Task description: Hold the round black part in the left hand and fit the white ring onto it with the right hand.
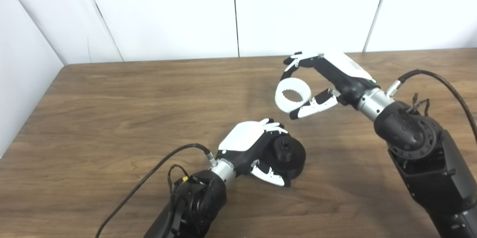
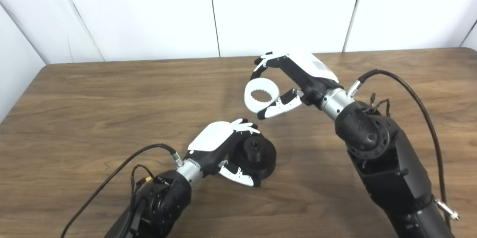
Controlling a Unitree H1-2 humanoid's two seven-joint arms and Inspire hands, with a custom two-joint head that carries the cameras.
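Observation:
The round black part (image 1: 287, 154) with a raised hub sits low over the wooden table (image 1: 111, 111), tilted toward the right. My left hand (image 1: 257, 152) is shut on it, fingers over its top edge and thumb under its front. The white ring (image 1: 293, 95), toothed on its inside, hangs in the air above and slightly right of the black part. My right hand (image 1: 324, 81) is shut on the ring, fingers over its top and thumb at its lower right. A clear gap separates the ring from the black part.
White wall panels (image 1: 238, 10) stand behind the table's far edge. A side wall (image 1: 22, 74) runs along the left. Cables loop from both forearms, one at the left (image 1: 149, 178) and one at the right (image 1: 447, 85).

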